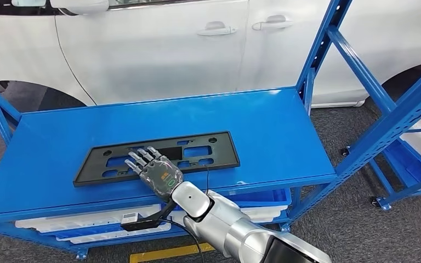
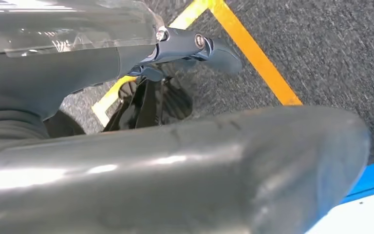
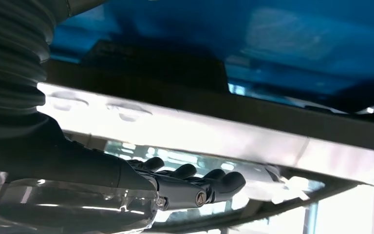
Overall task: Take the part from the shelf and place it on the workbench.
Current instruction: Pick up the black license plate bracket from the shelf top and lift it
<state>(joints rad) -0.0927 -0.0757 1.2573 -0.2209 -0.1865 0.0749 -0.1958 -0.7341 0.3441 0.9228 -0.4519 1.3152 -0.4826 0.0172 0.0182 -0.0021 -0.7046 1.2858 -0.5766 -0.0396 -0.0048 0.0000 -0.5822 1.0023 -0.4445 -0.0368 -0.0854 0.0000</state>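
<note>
The part (image 1: pixel 208 150) is a long flat black plate frame with cut-outs, lying flat on the blue shelf top (image 1: pixel 285 126). My right hand (image 1: pixel 154 168) reaches in from the near edge, and its straight, slightly spread fingers lie over the part's near middle. In the right wrist view the dark fingers (image 3: pixel 195 183) stretch out straight with nothing in them, and the part (image 3: pixel 156 63) shows as a dark shape on the blue surface; I cannot tell whether they touch it. My left hand (image 2: pixel 195 46) hangs over the floor, holding nothing.
A white car (image 1: pixel 159 49) stands close behind the shelf. Blue uprights and braces (image 1: pixel 362 60) rise at the right end, with another blue rack (image 1: pixel 411 159) beyond. White trays (image 1: pixel 87 227) fill the lower level. Yellow tape (image 1: pixel 164 253) marks the grey carpet.
</note>
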